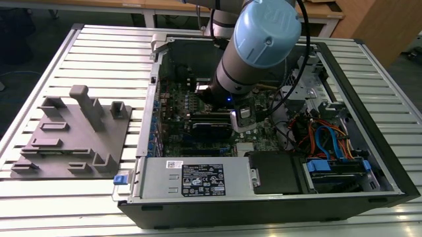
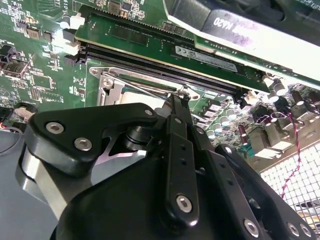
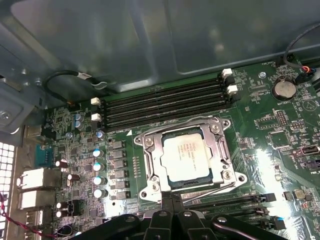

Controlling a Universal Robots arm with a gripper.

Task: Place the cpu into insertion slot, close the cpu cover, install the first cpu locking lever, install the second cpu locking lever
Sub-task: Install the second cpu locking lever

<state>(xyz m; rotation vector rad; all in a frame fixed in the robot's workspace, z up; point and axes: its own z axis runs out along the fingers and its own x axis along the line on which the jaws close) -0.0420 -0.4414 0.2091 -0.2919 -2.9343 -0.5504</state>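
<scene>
In the first wrist view the cpu (image 3: 186,157), a square chip with a silver-tan top, lies flat in the socket on the green board. The cpu cover (image 3: 218,150), a metal frame, is down around it, and the insertion slot is covered by both. My gripper (image 3: 170,199) is shut, its tips at the socket's edge. In the second wrist view the gripper (image 2: 180,99) tips touch a thin wire locking lever (image 2: 150,89) that runs along the socket edge. In the exterior view the gripper (image 1: 241,117) reaches down into the open computer case (image 1: 369,163).
Long black memory slots (image 3: 165,105) run beside the socket, and a fitted memory module (image 2: 150,37) stands close to my fingers. A row of capacitors (image 3: 99,167) and a coin battery (image 3: 282,89) flank the socket. A grey fixture tray (image 1: 72,133) lies at the exterior view's left.
</scene>
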